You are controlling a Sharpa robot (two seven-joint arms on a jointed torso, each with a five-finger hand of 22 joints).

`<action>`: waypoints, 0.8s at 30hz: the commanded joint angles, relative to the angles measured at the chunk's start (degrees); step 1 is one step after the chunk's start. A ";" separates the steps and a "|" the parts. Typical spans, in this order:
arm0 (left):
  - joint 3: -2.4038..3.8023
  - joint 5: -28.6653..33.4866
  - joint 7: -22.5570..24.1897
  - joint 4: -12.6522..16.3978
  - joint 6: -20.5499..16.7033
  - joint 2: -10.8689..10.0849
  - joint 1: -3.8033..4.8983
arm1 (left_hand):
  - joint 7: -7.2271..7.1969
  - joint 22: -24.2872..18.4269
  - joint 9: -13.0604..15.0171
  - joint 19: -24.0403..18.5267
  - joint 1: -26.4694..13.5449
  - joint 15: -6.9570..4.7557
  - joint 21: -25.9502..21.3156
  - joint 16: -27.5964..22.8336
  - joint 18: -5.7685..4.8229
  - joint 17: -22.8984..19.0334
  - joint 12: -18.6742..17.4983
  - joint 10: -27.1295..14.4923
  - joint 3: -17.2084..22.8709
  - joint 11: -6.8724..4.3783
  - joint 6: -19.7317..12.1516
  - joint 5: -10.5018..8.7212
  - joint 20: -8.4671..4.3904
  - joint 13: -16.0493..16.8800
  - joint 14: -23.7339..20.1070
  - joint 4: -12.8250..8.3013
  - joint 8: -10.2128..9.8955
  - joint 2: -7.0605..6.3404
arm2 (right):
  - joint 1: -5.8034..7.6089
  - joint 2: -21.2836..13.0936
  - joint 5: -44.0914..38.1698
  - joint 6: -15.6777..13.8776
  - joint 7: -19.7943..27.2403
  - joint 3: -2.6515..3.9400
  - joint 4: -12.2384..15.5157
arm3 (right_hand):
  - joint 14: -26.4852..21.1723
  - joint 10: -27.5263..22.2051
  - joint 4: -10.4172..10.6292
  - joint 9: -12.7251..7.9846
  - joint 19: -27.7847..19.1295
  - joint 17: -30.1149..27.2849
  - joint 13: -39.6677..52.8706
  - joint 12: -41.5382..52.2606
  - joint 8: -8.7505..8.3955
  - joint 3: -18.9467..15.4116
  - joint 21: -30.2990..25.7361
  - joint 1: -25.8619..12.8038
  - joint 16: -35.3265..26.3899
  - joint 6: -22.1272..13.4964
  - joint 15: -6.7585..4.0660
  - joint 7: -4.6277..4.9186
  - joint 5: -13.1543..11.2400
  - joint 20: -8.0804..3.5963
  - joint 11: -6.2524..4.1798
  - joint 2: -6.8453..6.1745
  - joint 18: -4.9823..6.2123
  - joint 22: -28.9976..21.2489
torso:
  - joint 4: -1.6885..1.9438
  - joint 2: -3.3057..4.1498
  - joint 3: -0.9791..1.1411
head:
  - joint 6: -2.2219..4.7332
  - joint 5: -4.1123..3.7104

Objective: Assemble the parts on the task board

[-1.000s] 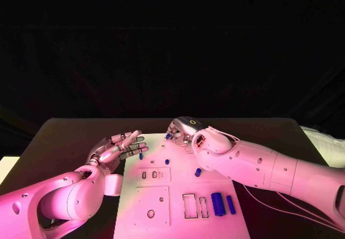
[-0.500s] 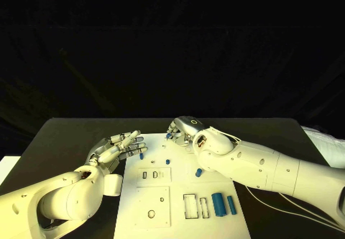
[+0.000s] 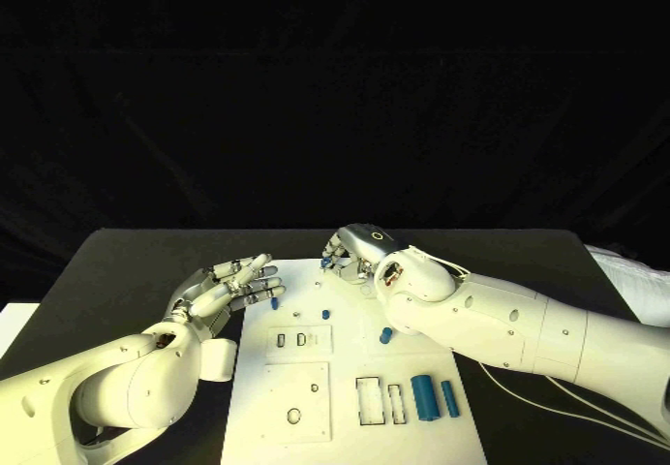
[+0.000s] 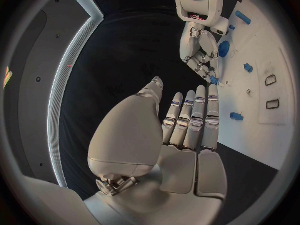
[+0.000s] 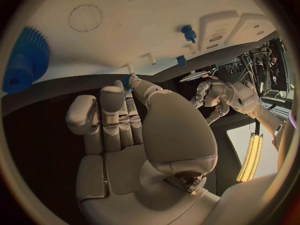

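Observation:
The white task board lies in the middle of the black table. My right hand hovers over the board's far edge and pinches a small blue part at its fingertips; the same blue part and the same right hand appear in the wrist views. My left hand floats by the board's far left corner, palm inward, fingers straight and holding nothing. Small blue parts lie on the board. Two blue cylinders lie near its right edge. A blue gear lies near the right hand.
Rectangular slots and an oval hole are cut into the board. Short white pegs stand on the board near the right hand. Bare black table surrounds the board on the left and far sides.

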 commanded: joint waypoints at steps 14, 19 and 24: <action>0.05 0.05 0.25 -0.11 1.27 0.30 0.07 | 1.61 -0.10 -0.05 0.36 0.22 0.13 -0.29 -0.26 0.58 -0.05 0.09 0.10 0.11 0.02 0.24 -0.26 0.11 -0.09 0.23 -0.37 -0.20 0.34 | -0.17 0.49 -0.18 3.07 0.50 0.07 -0.31 | 0.02 0.22 0.46 -0.01 -0.39 -0.09 -0.03 -0.26 0.23 -0.03 0.27 -0.51 -0.25 0.46 -0.24 0.10 0.16 0.15 0.12 -0.43 -0.68 0.01 | 0.19 0.06 -0.10 | -0.42 -0.15; 0.05 0.05 0.28 -0.16 1.25 0.33 0.07 | 1.61 -0.10 -0.05 0.36 0.22 0.13 -0.29 -0.26 0.58 -0.05 0.09 0.10 0.11 0.02 0.24 -0.26 0.11 -0.09 0.23 -0.37 -0.20 0.34 | -0.17 0.74 -0.13 3.74 0.35 0.07 -0.69 | 0.00 0.18 0.48 -0.01 -0.42 -0.04 -0.04 -0.28 0.21 -0.04 0.27 -0.53 -0.20 0.46 -0.24 0.10 0.16 0.15 0.13 -0.48 -0.68 -0.01 | 0.22 0.12 -0.04 | -0.62 -0.17; 0.05 0.05 0.29 -0.17 1.23 0.33 0.07 | 1.61 -0.10 -0.05 0.36 0.22 0.13 -0.29 -0.26 0.58 -0.05 0.09 0.10 0.11 0.02 0.24 -0.26 0.11 -0.09 0.23 -0.37 -0.20 0.34 | -0.17 0.87 -0.13 4.05 0.04 0.07 -1.14 | 0.00 0.18 0.48 -0.01 -0.42 -0.04 -0.04 -0.28 0.21 -0.04 0.27 -0.53 -0.20 0.46 -0.24 0.10 0.16 0.15 0.13 -0.48 -0.68 -0.01 | 0.22 0.09 -0.06 | -0.61 -0.17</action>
